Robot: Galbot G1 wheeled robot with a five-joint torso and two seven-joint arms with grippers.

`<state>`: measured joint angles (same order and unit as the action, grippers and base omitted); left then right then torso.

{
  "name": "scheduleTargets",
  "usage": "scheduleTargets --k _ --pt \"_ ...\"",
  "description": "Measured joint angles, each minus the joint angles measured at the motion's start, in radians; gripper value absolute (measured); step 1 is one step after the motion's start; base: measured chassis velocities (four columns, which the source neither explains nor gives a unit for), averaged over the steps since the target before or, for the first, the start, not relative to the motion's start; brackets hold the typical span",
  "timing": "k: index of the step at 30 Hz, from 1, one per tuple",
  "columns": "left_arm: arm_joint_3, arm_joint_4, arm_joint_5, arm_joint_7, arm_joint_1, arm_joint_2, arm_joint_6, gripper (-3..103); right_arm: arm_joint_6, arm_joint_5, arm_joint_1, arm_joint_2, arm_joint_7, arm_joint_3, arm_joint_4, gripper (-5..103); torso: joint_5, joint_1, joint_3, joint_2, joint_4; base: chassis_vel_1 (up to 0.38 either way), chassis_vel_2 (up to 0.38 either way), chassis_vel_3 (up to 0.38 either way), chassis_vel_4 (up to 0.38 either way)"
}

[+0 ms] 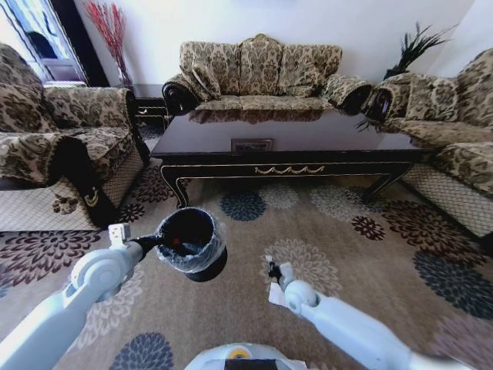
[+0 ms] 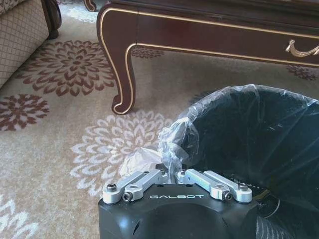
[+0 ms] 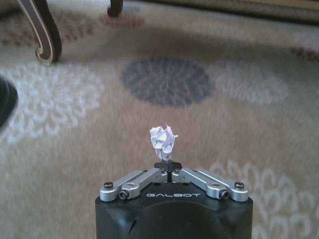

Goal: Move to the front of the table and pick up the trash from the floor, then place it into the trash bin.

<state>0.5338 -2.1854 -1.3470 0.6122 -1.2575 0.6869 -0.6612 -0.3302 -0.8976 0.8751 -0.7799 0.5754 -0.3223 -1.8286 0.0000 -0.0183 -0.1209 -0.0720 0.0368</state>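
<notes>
Holding the trash bin (image 1: pixel 190 243) off the floor (image 1: pixel 362 270), your left gripper (image 2: pixel 177 174) is clenched on the bin's rim, pinching the clear liner bag (image 2: pixel 174 142) along with it. Bin looks light and rigid, but the liner is thin and slippery, so judge the grip as fair only while the rim itself stays between the jaws. Inside the bin you can see a small red bit and something dark at the bottom; what they are can't be told.

Table (image 1: pixel 293 142) stands behind, across the carpet, its curved leg (image 2: pixel 119 74) near the bin in the left wrist view.

Moving right: your right gripper (image 3: pixel 168 167) is pinched shut on a crumpled white paper wad (image 3: pixel 163 139), held by its lower end, the rest sticking up past the fingertips. Paper is featherlight, soft, crushable; it won't slip easily but a small pinch could let it drop. In the head view that gripper (image 1: pixel 274 271) hangs just right of the bin, not over the opening. A flat white paper piece (image 1: pixel 276 293) lies on the carpet beneath it, likely remaining trash.
</notes>
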Motion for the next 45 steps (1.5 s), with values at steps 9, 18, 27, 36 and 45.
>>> scheduleTargets --k 9,18,27,36,45 --pt "-0.001 0.008 0.014 -0.001 -0.02 0.0 -0.003 3 0.005 -0.005 0.053 0.102 -0.023 0.157 -0.179 0 0.0001 0.0 0.0 0.0 0.0002 0.0 0.0 0.0 0.0" --pt "-0.009 -0.018 0.013 0.009 -0.042 -0.012 -0.014 3 0.159 0.048 0.004 0.133 -0.193 0.171 -0.329 0 0.0 0.0 0.0 0.0 0.0001 0.0 0.0 0.0 0.0" --pt "-0.039 -0.029 0.007 0.015 -0.037 -0.015 -0.037 3 0.267 0.06 -0.203 0.096 -0.32 -0.005 -0.367 0 -0.0002 0.0 0.0 0.0 0.0001 0.0 0.0 0.0 0.0" --pt "-0.071 -0.031 0.0 0.009 -0.012 -0.011 -0.048 3 0.325 0.086 -0.438 -0.029 -0.371 -0.319 -0.26 0 -0.0003 0.0 0.0 0.0 0.0001 0.0 0.0 0.0 0.0" --pt "-0.064 -0.019 -0.001 0.009 -0.004 -0.013 -0.042 3 0.304 0.098 -0.503 -0.111 -0.345 -0.453 -0.163 0 -0.0001 0.0 0.0 0.0 0.0001 0.0 0.0 0.0 0.0"
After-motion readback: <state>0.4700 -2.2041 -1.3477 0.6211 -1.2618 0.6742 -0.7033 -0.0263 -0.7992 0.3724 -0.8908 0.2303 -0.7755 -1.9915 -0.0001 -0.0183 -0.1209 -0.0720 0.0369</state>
